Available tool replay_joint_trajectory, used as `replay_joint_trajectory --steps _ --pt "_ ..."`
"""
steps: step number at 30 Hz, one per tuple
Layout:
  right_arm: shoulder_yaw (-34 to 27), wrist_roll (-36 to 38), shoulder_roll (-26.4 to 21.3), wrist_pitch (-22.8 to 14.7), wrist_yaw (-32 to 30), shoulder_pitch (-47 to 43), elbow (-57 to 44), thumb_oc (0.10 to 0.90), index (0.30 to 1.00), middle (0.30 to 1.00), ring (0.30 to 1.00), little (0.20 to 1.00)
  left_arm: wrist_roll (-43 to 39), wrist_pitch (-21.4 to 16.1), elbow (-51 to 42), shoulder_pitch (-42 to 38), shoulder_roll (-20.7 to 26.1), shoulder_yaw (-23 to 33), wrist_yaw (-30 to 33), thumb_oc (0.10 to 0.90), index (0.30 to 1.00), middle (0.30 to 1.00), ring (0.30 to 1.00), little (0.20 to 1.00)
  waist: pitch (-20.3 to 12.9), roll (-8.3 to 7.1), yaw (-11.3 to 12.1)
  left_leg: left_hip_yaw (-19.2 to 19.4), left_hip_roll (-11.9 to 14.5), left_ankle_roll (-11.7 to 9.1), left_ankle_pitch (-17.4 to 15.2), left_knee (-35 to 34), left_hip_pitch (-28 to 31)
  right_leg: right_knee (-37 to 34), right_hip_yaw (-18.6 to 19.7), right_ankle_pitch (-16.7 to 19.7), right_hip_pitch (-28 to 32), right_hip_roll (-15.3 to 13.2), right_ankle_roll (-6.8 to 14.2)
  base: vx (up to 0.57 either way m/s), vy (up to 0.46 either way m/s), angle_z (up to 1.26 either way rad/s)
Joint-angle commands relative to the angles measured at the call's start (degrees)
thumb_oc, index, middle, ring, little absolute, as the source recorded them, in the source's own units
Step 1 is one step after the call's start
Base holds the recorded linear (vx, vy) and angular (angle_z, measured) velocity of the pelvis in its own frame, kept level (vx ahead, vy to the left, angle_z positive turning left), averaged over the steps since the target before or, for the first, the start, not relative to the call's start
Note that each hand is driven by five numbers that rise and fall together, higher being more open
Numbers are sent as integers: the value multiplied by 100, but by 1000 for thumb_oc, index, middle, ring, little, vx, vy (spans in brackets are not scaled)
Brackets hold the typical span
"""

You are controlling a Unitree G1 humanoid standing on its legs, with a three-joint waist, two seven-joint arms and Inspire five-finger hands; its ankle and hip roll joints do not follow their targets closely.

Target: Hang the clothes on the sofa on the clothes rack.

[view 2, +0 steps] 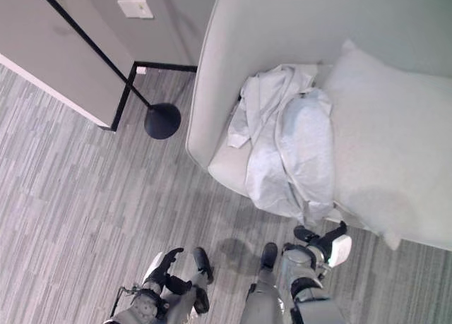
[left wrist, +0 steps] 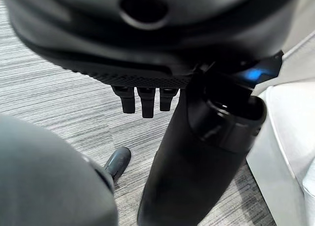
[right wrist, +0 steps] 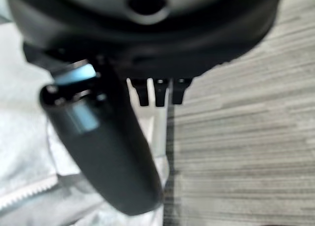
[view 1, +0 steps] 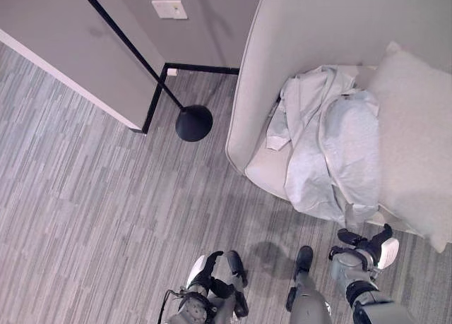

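Pale grey jacket (view 1: 332,144) crumpled on the seat of the light sofa (view 1: 311,27), draped over the front edge, with a white cushion (view 1: 413,147) just beside it. Left robot hand (view 1: 215,271) low over the striped carpet (view 1: 85,211), well apart from the sofa, fingers relaxed and holding nothing. Right robot hand (view 1: 367,250) near the hanging hem of the jacket, thumb spread, fingers loose; probably not touching the cloth, though hard to tell. Black clothes rack (view 1: 193,123) with round base and slanting pole on the floor left of the sofa, by the wall corner (view 1: 141,77)
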Motion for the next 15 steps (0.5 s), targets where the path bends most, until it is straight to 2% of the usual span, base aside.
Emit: replay_joint_trajectory --steps 1,6,7,11,15 --pt "132 7 -220 -279 -74 -570 340 800 900 900 900 900 272 -254 -127 -249 318 -136 302 800 900 900 900 900 -77 -264 190 -292 502 -703 -88 16 -134 761 386 -401 -579 -462 389 22 -36 8" --pt "267 84 -668 -321 169 -1108 472 800 900 900 900 900 402 -282 -460 -339 502 -287 307 800 900 900 900 900 -52 -145 333 -378 517 -740 -44 16 -262 977 319 -509 -756 -471 376 24 -35 13" --pt "340 162 -757 -481 187 -1323 186 800 900 900 900 900 481 -242 -484 -373 551 -323 305 800 900 900 900 900 -35 -133 378 -424 535 -741 -37 16 -306 1076 326 -562 -844 -429 358 45 -71 21" --pt "822 -158 -660 -479 361 -1476 -436 800 900 900 900 900 486 -242 -480 -415 514 -353 246 800 900 900 900 900 14 -178 405 -442 570 -731 -36 16 -339 1183 349 -589 -953 -377 311 16 -24 10" --pt "1180 -141 -448 -316 792 -1725 -156 800 900 900 900 900 528 -252 -521 -487 541 -416 210 800 900 900 900 900 38 -183 451 -492 579 -732 -19 16 -442 1265 347 -575 -1116 -362 294 -16 -15 -5"
